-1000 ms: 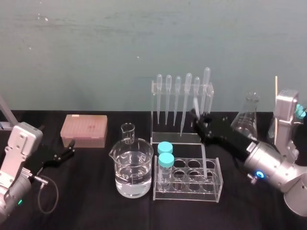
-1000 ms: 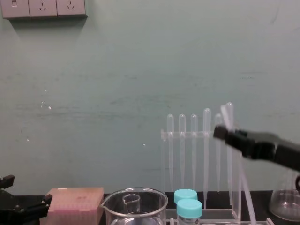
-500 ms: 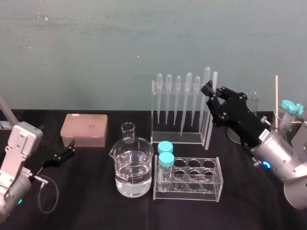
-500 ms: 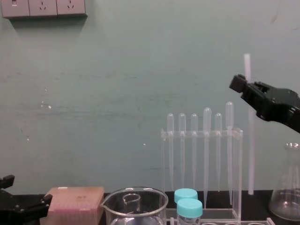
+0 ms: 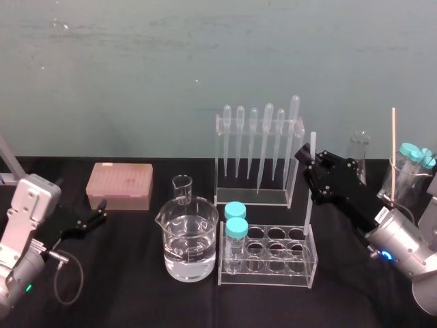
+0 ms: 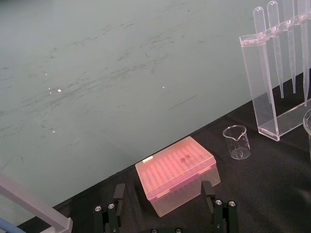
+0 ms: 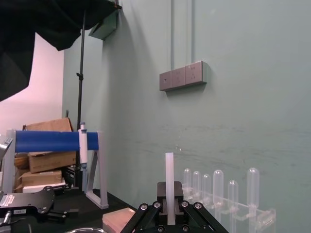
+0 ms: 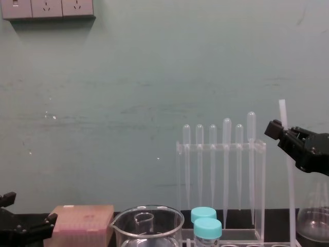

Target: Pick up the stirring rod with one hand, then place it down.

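Observation:
The stirring rod point(image 5: 308, 205) is a thin translucent white stick, held upright by my right gripper point(image 5: 307, 158), which is shut on its upper part. Its lower end hangs at the right end of the clear test tube rack point(image 5: 300, 273); I cannot tell whether it touches. From the chest, the stirring rod point(image 8: 291, 195) runs down past the lower edge of the view, with the right gripper point(image 8: 280, 133) just right of the pipette stand. In the right wrist view the stirring rod point(image 7: 169, 174) rises between the fingers of the right gripper point(image 7: 169, 196). My left gripper point(image 5: 95, 217) rests open at far left.
A pipette stand point(image 5: 259, 147) with several pipettes stands behind the rack. A water beaker point(image 5: 188, 239), a small beaker point(image 5: 182, 188) and a pink tip box point(image 5: 119, 186) sit to the left. Two blue-capped tubes point(image 5: 236, 229) stand in the rack. A flask point(image 5: 360, 154) and a beaker of tubes point(image 5: 410, 171) are at right.
The right gripper lifted the rod out of a tilt in the rack, raised it upright, and has since come down and toward me with it, to the rack's right end.

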### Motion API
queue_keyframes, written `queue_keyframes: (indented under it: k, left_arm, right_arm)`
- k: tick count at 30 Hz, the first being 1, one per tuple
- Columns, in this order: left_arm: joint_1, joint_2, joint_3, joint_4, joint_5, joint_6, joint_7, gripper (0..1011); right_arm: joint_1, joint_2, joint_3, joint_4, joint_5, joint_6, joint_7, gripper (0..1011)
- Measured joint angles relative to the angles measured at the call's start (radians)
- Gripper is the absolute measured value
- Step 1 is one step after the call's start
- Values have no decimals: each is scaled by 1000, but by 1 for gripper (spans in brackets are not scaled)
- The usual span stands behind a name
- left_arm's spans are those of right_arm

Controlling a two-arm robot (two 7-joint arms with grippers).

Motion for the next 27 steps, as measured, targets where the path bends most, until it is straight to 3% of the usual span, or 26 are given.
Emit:
queue_keyframes:
  k: [27]
  left_arm:
    - [0, 0, 0, 0, 0, 0, 0, 1000]
  right_arm:
    - [1, 2, -5, -8, 1, 4, -3, 69]
